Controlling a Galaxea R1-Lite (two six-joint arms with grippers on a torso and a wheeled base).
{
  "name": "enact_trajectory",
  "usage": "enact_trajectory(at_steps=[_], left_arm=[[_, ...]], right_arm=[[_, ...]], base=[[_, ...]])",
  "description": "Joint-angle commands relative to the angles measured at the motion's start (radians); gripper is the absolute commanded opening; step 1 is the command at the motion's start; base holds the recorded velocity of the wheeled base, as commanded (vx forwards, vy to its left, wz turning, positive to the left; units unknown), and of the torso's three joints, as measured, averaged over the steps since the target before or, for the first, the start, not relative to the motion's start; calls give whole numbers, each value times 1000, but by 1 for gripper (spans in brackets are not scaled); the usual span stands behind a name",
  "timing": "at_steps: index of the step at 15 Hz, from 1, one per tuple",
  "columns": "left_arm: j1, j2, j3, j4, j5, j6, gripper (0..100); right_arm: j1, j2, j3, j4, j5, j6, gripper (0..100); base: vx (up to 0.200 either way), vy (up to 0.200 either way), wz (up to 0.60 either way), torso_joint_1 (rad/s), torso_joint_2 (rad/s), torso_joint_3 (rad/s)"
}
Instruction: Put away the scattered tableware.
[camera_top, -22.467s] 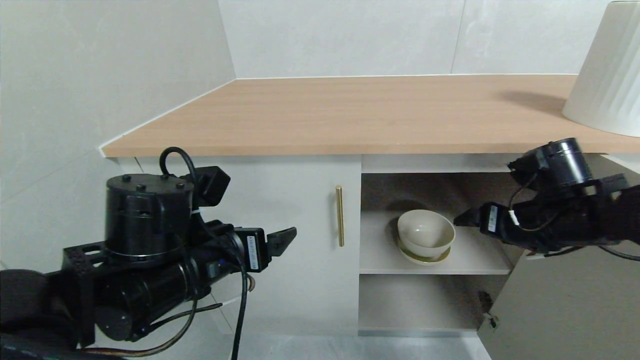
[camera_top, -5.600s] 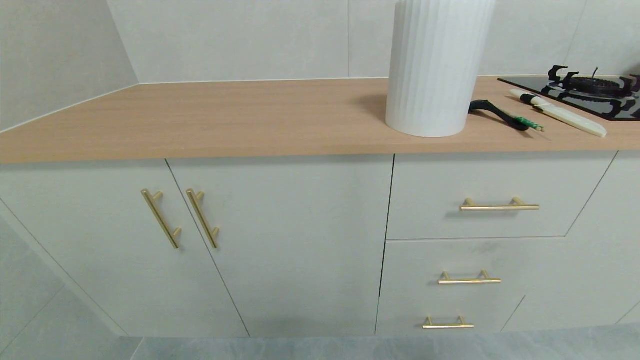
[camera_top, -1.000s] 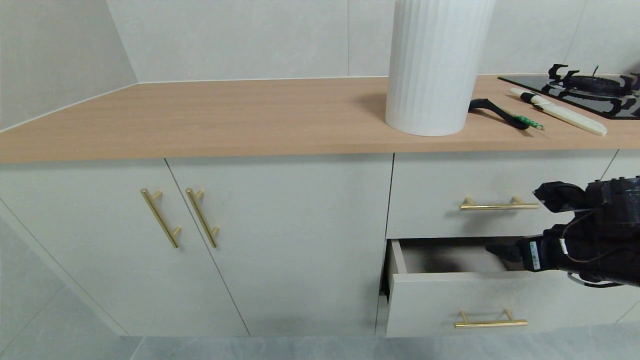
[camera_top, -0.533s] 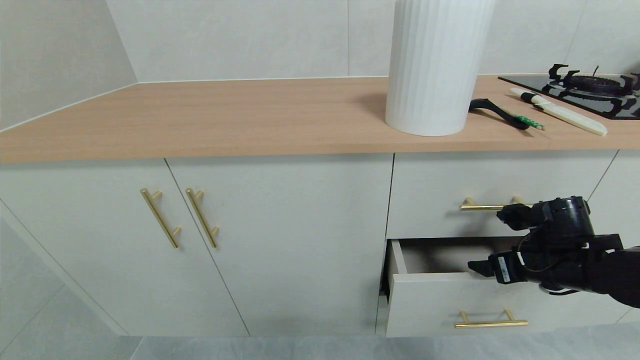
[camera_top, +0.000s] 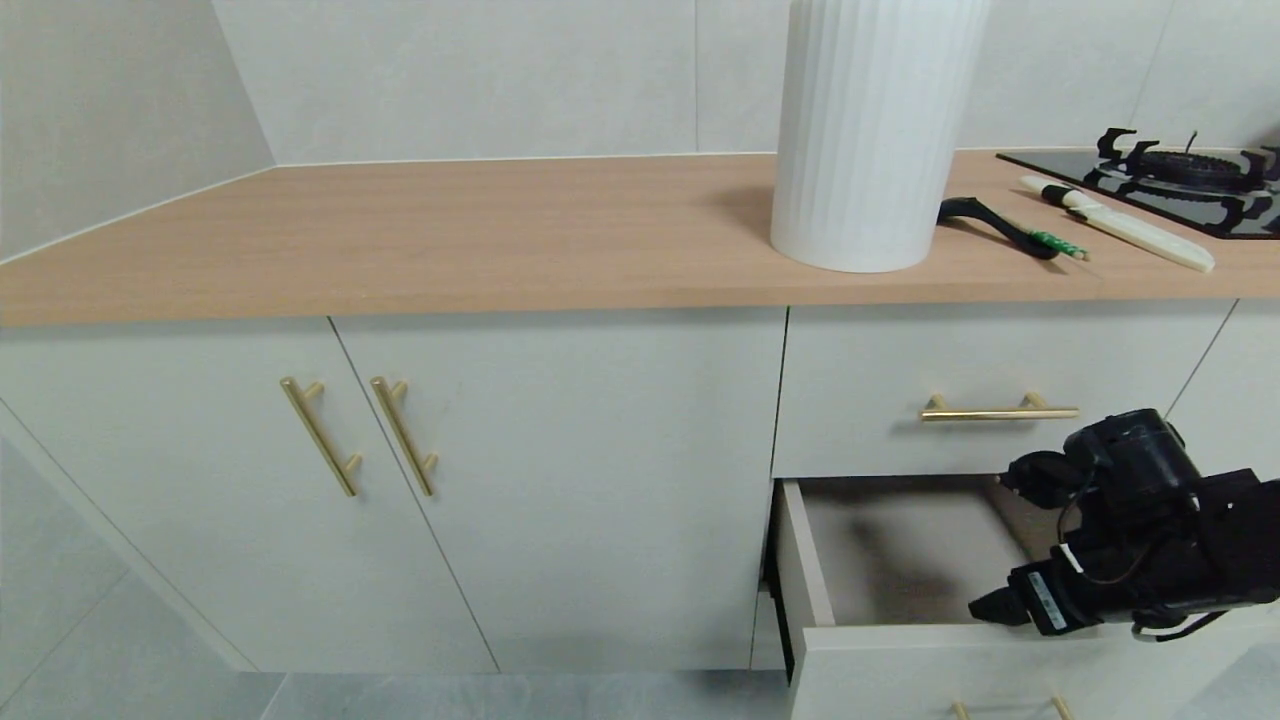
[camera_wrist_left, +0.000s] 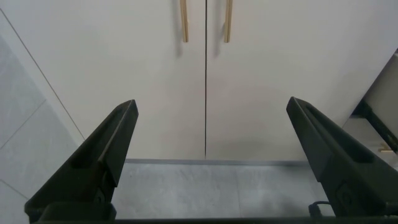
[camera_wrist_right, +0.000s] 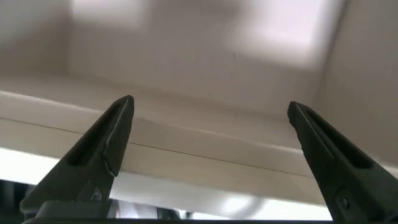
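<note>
On the wooden counter (camera_top: 450, 240) lie a black-handled utensil with a green tip (camera_top: 1000, 225) and a white knife (camera_top: 1120, 238), to the right of a tall white ribbed vase (camera_top: 865, 130). Below them the middle drawer (camera_top: 800, 550) stands pulled out, and its inside looks bare. My right gripper (camera_top: 985, 607) sits at the top of the drawer's front panel. In the right wrist view the right gripper (camera_wrist_right: 211, 106) is open, with the panel's edge (camera_wrist_right: 205, 146) running across between the fingers. My left gripper (camera_wrist_left: 211, 107) is open and holds nothing, facing the shut cabinet doors (camera_wrist_left: 205, 93).
A gas hob (camera_top: 1180, 175) is at the counter's far right. The top drawer with its gold handle (camera_top: 1000, 411) is shut. Two shut doors with gold handles (camera_top: 320, 435) fill the cabinet's left side. Grey floor lies below.
The middle drawer, shut 5.6 s ago, has slid farther out over the last second. My right gripper has moved down and back with its front panel.
</note>
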Motion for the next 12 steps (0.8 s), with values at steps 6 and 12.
enact_trajectory(at_steps=[6, 12], left_arm=[[0, 1, 0, 0, 1, 0, 100], [0, 1, 0, 0, 1, 0, 100]], right_arm=[[49, -88, -143, 512, -6, -69, 100], [111, -88, -132, 670, -21, -114, 100]], base=[[0, 0, 0, 0, 0, 0], [0, 0, 0, 0, 0, 0]])
